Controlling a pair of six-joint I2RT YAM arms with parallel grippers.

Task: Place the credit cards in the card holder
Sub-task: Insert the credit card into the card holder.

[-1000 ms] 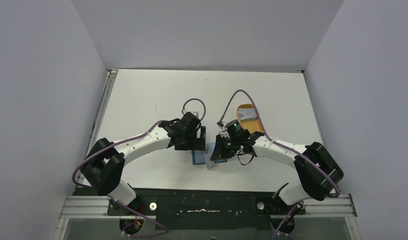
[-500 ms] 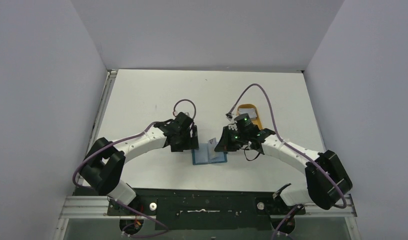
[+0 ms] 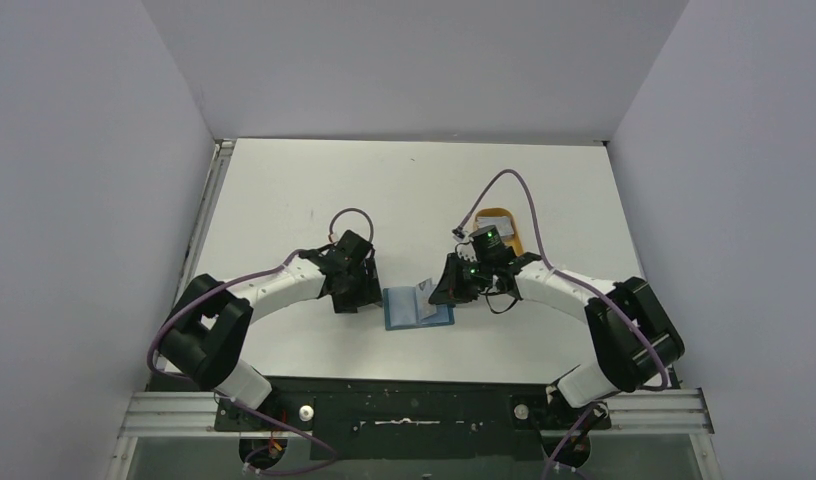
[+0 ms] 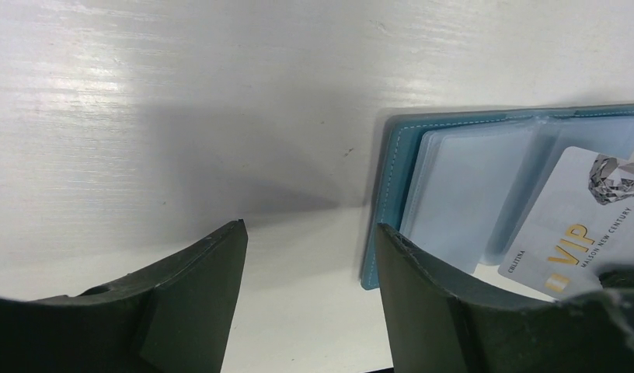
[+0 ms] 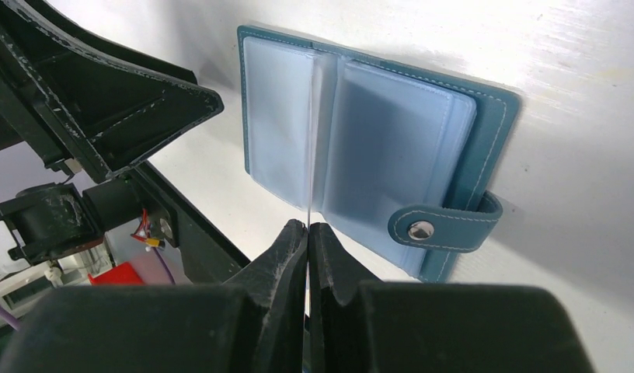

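Note:
The teal-blue card holder (image 3: 417, 309) lies open on the table between the arms, clear sleeves up, and its snap-button tab (image 5: 446, 228) is on its right side. My right gripper (image 5: 308, 229) is shut on a credit card (image 5: 308, 155), seen edge-on and standing upright over the holder's middle fold (image 5: 360, 148). In the left wrist view that card (image 4: 578, 225) shows a whitish face with "VIP" on it. My left gripper (image 4: 310, 264) is open and empty, just left of the holder's edge (image 4: 388, 194). From above, the left gripper (image 3: 349, 290) and right gripper (image 3: 449, 287) flank the holder.
An orange tray (image 3: 497, 216) sits behind the right wrist, partly hidden by the arm and its cable. The left gripper's finger (image 5: 120, 101) shows close to the holder's left edge in the right wrist view. Grey walls enclose the table on three sides.
My left gripper has pulled away to the left, off the card holder, which now lies uncovered. My right gripper moved slightly back a second ago and still holds the card.

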